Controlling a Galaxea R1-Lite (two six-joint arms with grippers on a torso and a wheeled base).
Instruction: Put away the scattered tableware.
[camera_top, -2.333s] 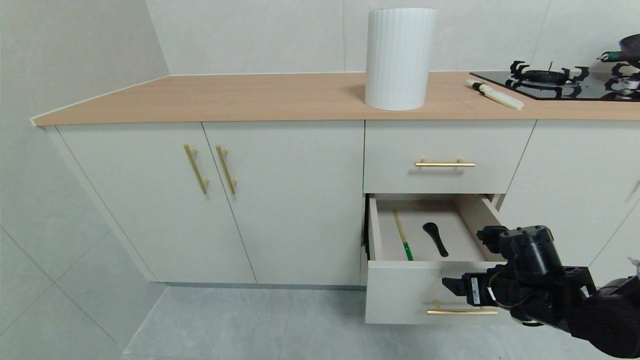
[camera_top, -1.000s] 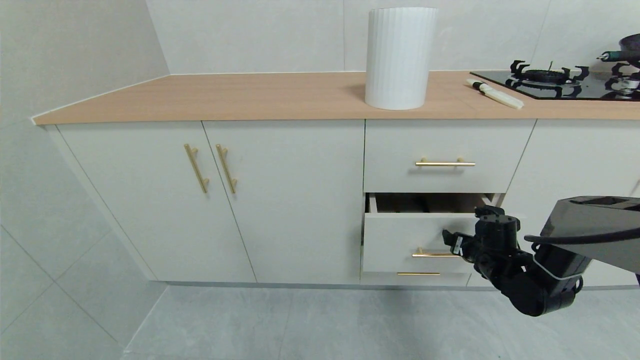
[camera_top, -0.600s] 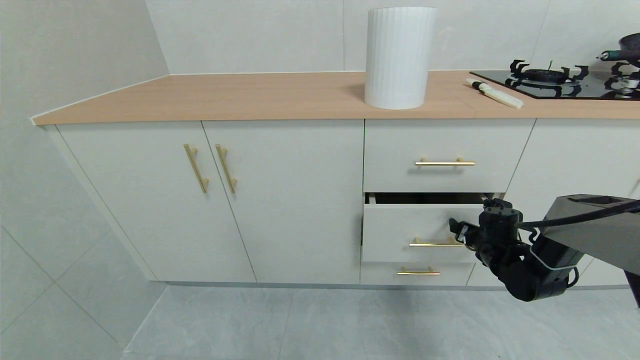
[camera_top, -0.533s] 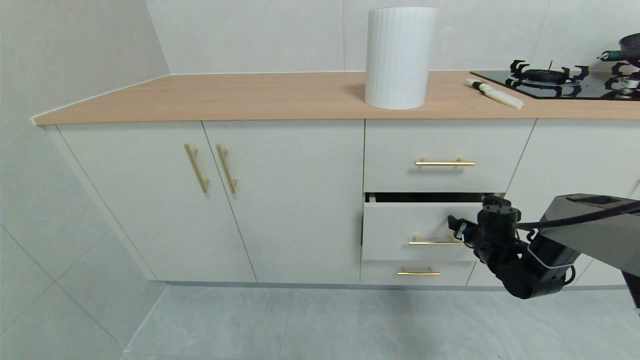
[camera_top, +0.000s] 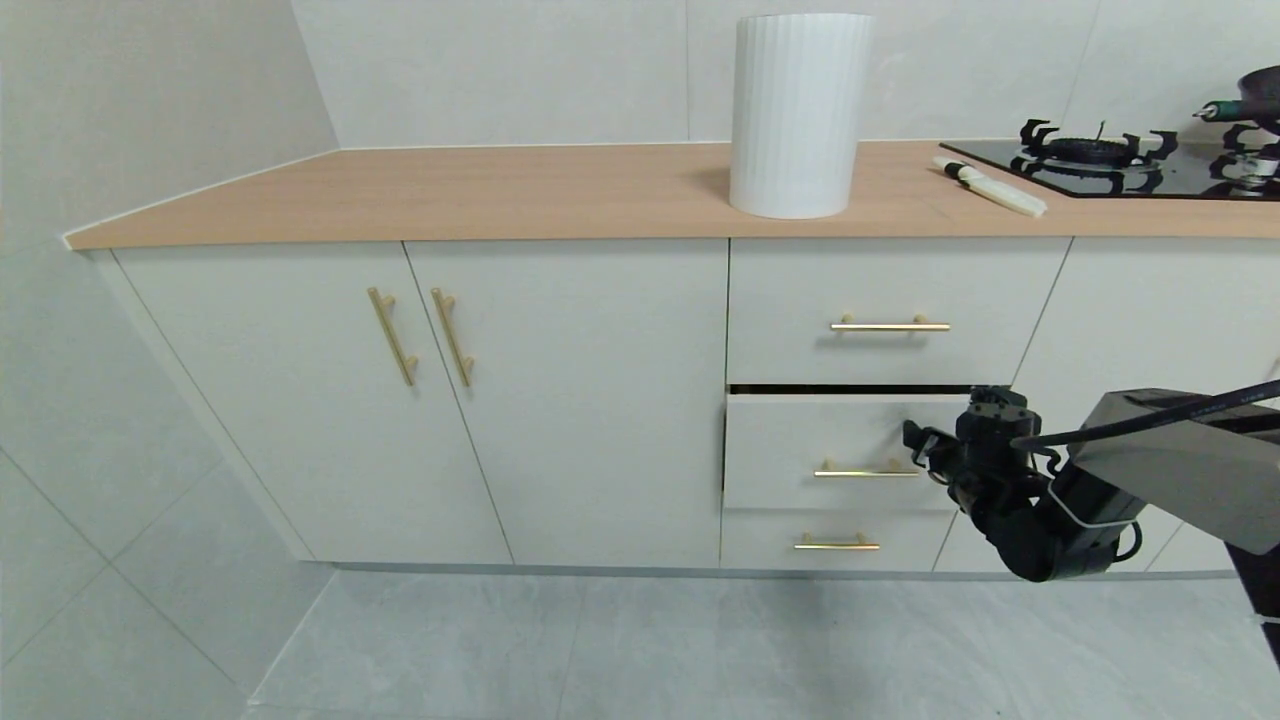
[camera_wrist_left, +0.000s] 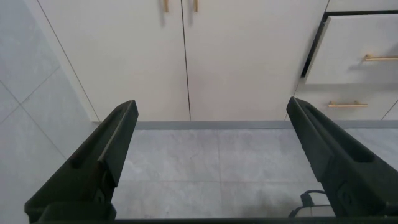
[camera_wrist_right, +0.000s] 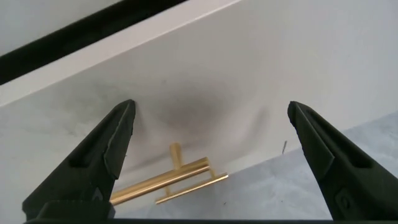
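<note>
The middle drawer (camera_top: 800, 440) under the counter stands almost closed, with a thin dark gap along its top edge. My right gripper (camera_top: 925, 455) is open and sits against the drawer front, just right of its gold handle (camera_top: 865, 472). The right wrist view shows the pale drawer front (camera_wrist_right: 205, 81) close between the spread fingers (camera_wrist_right: 106, 162), with the handle (camera_wrist_right: 168, 180) below it. My left gripper (camera_wrist_left: 211, 162) is open and holds nothing, hanging low over the grey floor before the cabinet doors. A white utensil with a dark end (camera_top: 990, 187) lies on the counter.
A tall white ribbed cylinder (camera_top: 797, 115) stands on the wooden counter above the drawers. A black gas hob (camera_top: 1110, 160) is at the far right. Closed drawers sit above (camera_top: 888, 326) and below (camera_top: 836, 546) the middle one. Double cabinet doors (camera_top: 430, 400) are to the left.
The middle drawer went from wide open to nearly closed, with my right gripper travelling in against its front. The chopsticks and black spoon inside are now hidden.
</note>
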